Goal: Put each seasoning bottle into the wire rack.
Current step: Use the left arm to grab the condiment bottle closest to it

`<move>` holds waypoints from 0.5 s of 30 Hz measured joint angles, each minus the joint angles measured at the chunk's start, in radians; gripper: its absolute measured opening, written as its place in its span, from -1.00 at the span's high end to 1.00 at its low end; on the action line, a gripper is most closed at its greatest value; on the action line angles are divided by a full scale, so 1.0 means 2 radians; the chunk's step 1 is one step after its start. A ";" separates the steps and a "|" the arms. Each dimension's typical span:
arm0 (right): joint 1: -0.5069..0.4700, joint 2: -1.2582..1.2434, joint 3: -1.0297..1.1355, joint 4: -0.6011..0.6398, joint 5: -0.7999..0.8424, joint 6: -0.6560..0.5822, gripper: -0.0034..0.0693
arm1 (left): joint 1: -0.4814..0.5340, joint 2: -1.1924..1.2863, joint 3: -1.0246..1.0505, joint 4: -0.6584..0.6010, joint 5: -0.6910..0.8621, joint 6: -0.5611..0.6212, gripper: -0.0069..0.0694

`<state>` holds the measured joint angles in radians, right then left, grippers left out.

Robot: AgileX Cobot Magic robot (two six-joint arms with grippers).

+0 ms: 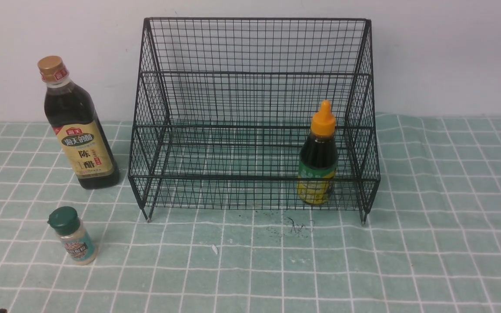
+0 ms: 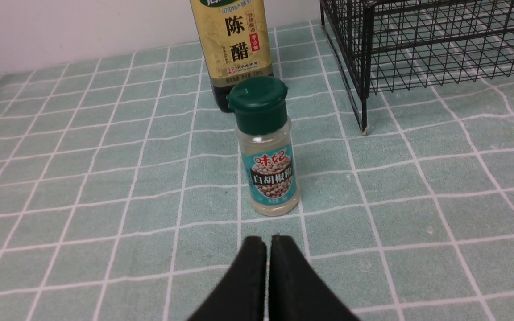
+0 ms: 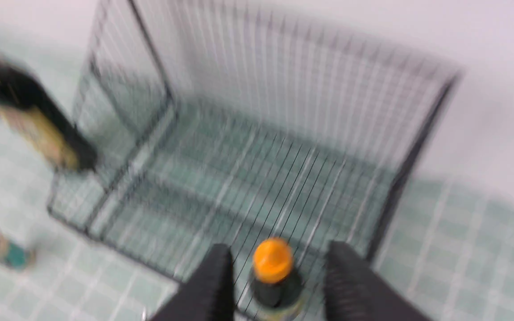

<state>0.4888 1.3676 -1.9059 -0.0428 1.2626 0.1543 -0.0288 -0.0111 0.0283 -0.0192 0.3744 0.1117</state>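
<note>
Orange-nozzle bottle (image 1: 318, 161) upright in near tier of wire rack (image 1: 250, 43), right end. Right hand (image 3: 279, 248) spread clear of its cap, empty. Left hand (image 2: 268, 243) pinched shut, empty, facing shaker jar (image 1: 73, 237) near left on counter (image 1: 407, 261), likely next; vinegar bottle (image 1: 78, 130) behind.

Green checked tablecloth (image 1: 450, 217), white wall (image 1: 450, 56)

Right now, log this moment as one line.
in wire rack: orange-cap bottle, lower tier | outside: vinegar bottle, shaker jar | left claw: shut, facing shaker jar | right claw: open, well clear of orange-cap bottle
</note>
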 joint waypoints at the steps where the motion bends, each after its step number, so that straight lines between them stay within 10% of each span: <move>1: 0.000 -0.036 0.010 -0.011 -0.001 0.006 0.53 | 0.000 0.000 0.000 0.000 0.000 0.000 0.83; 7: 0.000 -0.245 0.157 -0.042 -0.024 0.030 0.92 | 0.000 0.000 0.000 0.000 0.000 0.000 0.83; 15: 0.000 -0.593 0.564 -0.050 -0.381 0.047 0.94 | 0.000 0.000 0.000 0.000 0.000 0.000 0.83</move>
<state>0.4888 0.1825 -0.7787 -0.1432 0.5003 0.2479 -0.0288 -0.0111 0.0283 -0.0192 0.3744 0.1117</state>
